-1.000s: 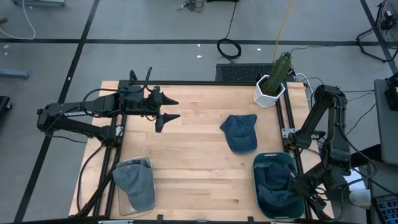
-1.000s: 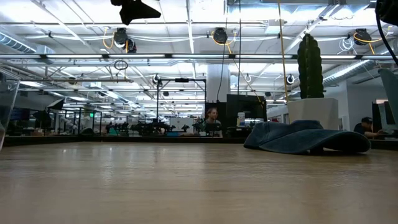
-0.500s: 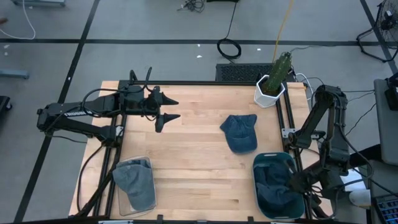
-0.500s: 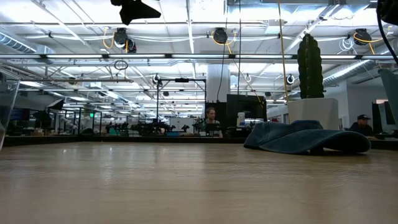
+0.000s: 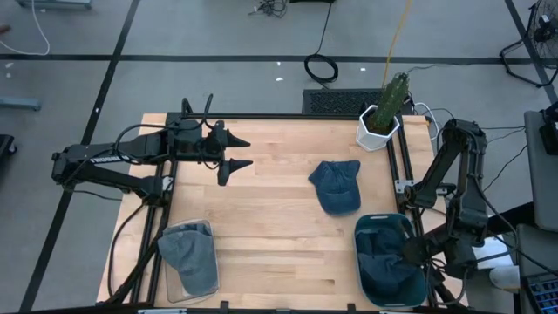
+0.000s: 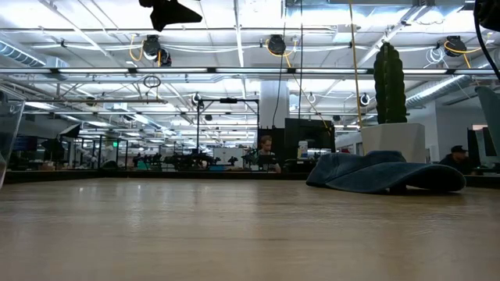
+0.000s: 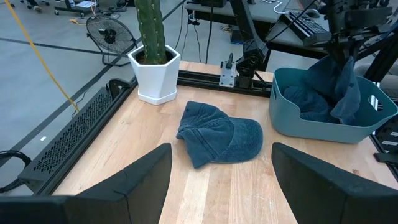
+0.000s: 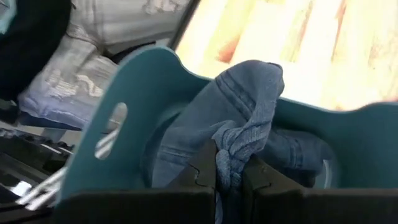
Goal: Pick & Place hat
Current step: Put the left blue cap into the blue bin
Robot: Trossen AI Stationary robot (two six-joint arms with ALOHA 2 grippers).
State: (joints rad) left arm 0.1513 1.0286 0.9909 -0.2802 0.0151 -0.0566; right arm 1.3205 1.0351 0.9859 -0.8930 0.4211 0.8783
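- A blue denim hat [image 5: 336, 186] lies flat on the table [image 5: 261, 227], a little way from the cactus pot [image 5: 378, 127] toward the table's middle.
- In the high view its long axis runs from the cactus side toward the bin side; the rounded end, apparently the brim, points toward the teal bin [image 5: 364, 234], and the crumpled crown lies nearer the cactus.
- It is soft, faded and creased, and sags low in the low view [image 6: 384, 172].
- The right gripper [image 8: 229, 177] hangs over the teal bin, beyond the hat from the cactus, its fingers pinched tight on a fold of a second denim hat [image 8: 239, 118] that droops into the bin.
- The left gripper [image 5: 232, 154] hovers above the table, well apart from the cactus and across from it, fingers spread wide and holding nothing.
- A third hat [image 5: 190, 253] sits in a clear tray far from the cactus.
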